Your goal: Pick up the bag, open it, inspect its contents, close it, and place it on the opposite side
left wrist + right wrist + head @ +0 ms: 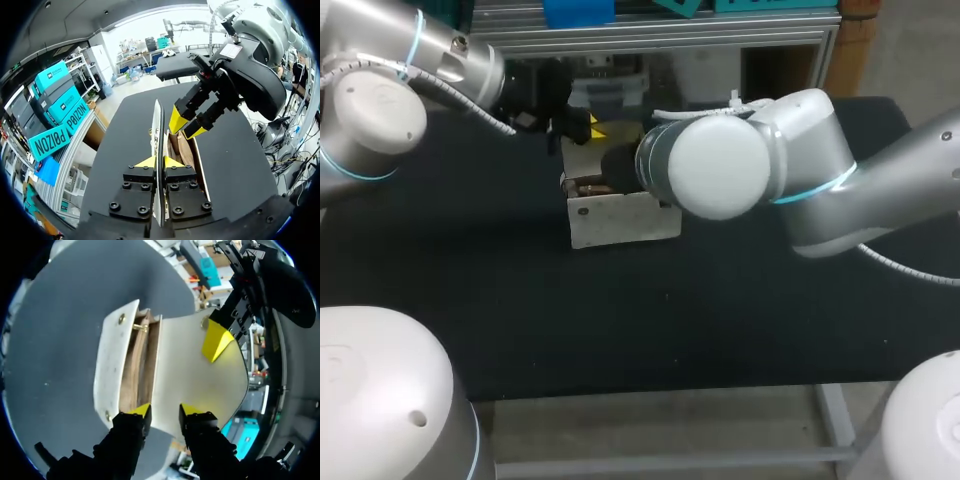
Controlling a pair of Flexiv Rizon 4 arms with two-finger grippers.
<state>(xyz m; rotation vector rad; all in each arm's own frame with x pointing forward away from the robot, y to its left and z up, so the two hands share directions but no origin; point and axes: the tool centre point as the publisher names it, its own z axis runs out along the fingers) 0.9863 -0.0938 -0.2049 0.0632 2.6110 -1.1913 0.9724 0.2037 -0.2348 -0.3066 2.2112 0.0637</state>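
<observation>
Bag: your cream bag [620, 220] stands near the middle of the dark surface [670, 330], its mouth open and brown lining showing.
Left hand [159, 162]: clamped on the raised flap [158, 125], holding it upright.
Right hand [166, 411]: fingers apart, poised over the open mouth and gripping nothing.
Progress: opening looks done, and inspection seems to be the step in hand.
Left for you: close the flap, then set the bag on the opposite side.

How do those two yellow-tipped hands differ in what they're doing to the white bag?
The left gripper has its fingers pinched on the flap of the bag, holding it upright; the right gripper has its fingers apart, gripping nothing. The left gripper sits at the flap's edge; the right gripper is over the bag's open mouth. Both have black fingers with yellow tips.
</observation>
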